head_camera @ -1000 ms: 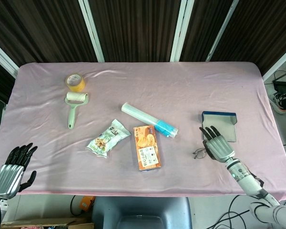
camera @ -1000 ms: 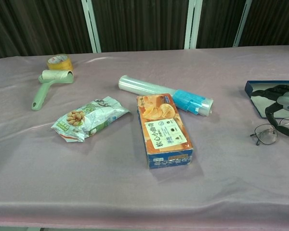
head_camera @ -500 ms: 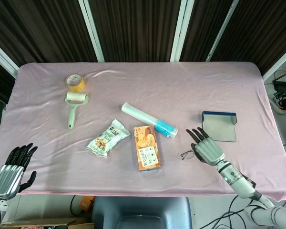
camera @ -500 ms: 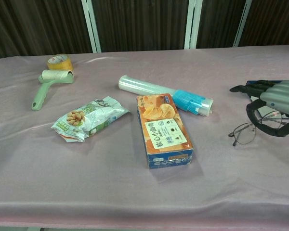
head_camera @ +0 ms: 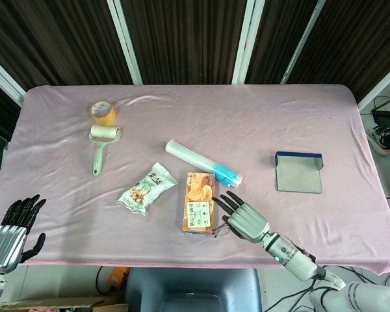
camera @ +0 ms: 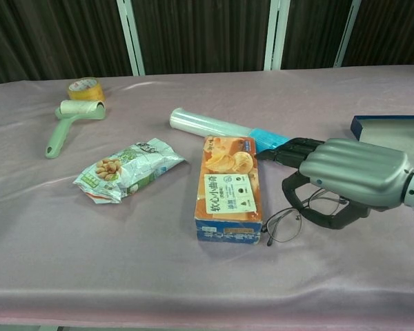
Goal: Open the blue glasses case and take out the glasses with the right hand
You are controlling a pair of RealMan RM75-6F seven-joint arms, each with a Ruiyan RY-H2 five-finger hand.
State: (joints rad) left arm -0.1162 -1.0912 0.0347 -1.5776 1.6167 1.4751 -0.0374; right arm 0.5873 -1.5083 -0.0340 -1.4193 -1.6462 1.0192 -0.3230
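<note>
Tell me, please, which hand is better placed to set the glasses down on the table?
The right hand: it holds the glasses low over the cloth beside the biscuit box. The left hand hangs empty off the table's near left corner.

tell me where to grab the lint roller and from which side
Take the lint roller by its pale green handle, coming from above. It lies flat with the handle pointing toward the near edge and bare cloth on both sides, so fingers could close across it. The head sits close to the tape roll, leaving less room there.
</note>
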